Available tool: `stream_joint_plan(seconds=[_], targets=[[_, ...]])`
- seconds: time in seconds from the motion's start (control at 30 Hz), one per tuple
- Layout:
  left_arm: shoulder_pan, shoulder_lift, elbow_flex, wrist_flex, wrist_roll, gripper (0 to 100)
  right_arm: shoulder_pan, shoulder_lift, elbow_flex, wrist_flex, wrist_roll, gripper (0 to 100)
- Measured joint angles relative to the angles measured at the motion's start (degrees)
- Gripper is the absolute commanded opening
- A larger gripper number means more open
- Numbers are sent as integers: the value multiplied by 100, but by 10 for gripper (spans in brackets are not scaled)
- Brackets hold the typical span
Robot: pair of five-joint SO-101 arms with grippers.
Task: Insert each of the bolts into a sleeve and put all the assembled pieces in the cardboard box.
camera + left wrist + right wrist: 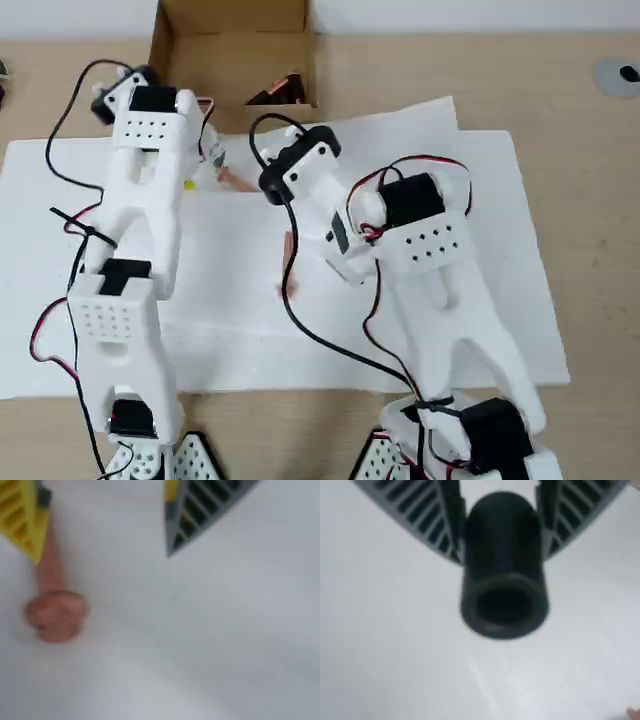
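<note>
Between the right gripper's (500, 552) 2 ribbed grey fingers (420, 525) sits the black sleeve (504, 580). It is clamped around its back half, with the open bore end sticking out past the fingertips over the white sheet (395, 655); can't tell if it touches the sheet. The left gripper (102, 555) is released, jaws wide apart, nothing held. 1 pink bolt (52, 607) lies flat on the sheet at that gripper's yellow finger (20, 515). Its shaft runs in under that fingertip and its head lies out beyond it, well apart from the grey finger (200, 510) on the other side. In the high view the left gripper is down at the sheet's far edge, just in front of the cardboard box (165, 50), with the bolt just beside its tips. A second bolt (289, 258) lies on the sheet just beside the right arm's wrist, on the side toward the left arm. Inside the box, 1 dark piece with some red (280, 92) rests against the wall nearest the grippers. The sheet covers most of the wooden table (580, 150) under both arms.
</note>
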Motion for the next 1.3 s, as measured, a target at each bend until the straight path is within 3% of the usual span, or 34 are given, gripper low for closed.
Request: stream_joint_plan(seconds=[0.3,0.6,0.93,1.13,1.3], targets=[[281,141,-79,-413,0,180,26,0,18,-185,141,11],[299,949,-510,-659,343,179,598,0,18,-413,141,11],[475,985,-738,-158,1248,178,809,0,18,-431,202,11],[659,985,-1204,519,1327,178,809,0,18,-431,202,11],[563,1099,-1292,615,1407,178,809,0,18,-431,202,11]])
